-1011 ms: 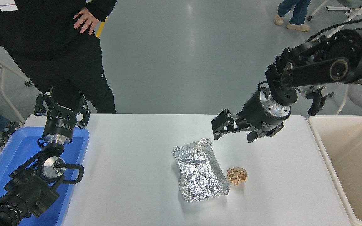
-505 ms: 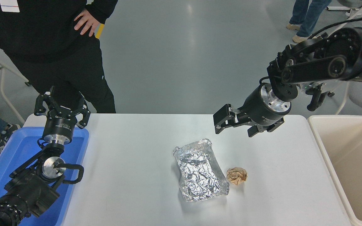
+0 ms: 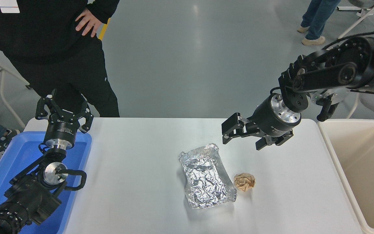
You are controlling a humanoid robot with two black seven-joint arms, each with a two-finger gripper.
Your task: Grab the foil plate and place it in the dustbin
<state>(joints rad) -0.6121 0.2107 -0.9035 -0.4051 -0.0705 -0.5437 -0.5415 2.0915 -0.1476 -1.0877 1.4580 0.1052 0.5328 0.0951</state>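
- The foil plate (image 3: 206, 177) lay on the white table (image 3: 135, 182), near the middle. It was shiny, silver and crinkled, with raised edges.
- A small brown paper ball (image 3: 244, 182) sat on the table just beside the foil plate, on its right side. I could not tell if the two touched.
- The right gripper (image 3: 230, 130) hung in the air past the far right corner of the foil plate. Its fingers were apart and held nothing. It was not touching the plate.
- The right arm (image 3: 330, 73) came in from the right edge, high over the table, and bent down to the gripper.
- The dustbin (image 3: 331, 144) stood at the right end of the table. It was big and cream, with deep smooth walls, and well apart from the foil plate.
- The left gripper (image 3: 63, 107) was parked at the lower left, over the far end of a blue tray (image 3: 18, 152). It pointed up and away, and its fingers were spread open and held nothing.
- A person in black clothes (image 3: 60, 52) stood at the far side of the table, on the left, with a hand (image 3: 88, 21) on the hip.
- Another person's legs (image 3: 317, 19) showed on the gray floor at the top right.
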